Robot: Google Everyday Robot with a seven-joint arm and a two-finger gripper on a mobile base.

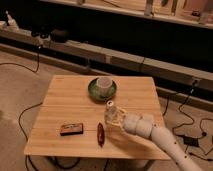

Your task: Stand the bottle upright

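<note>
Camera view: gripper point(116, 120) pinches small whitish plastic bottle point(110, 111) mid-body, near upright; light, slick, likely tippy.

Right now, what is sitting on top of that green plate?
A whitish cup sits on the green plate; its inside is hard to make out. The gripper is nearer, at the bottle.

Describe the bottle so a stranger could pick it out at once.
Start at the wooden table, then find the white arm's gripper right of centre. The bottle stands there at the gripper, in front of the green plate with a white cup. It is pale and narrow-necked, unlike the red pepper-like object nearby.
</note>
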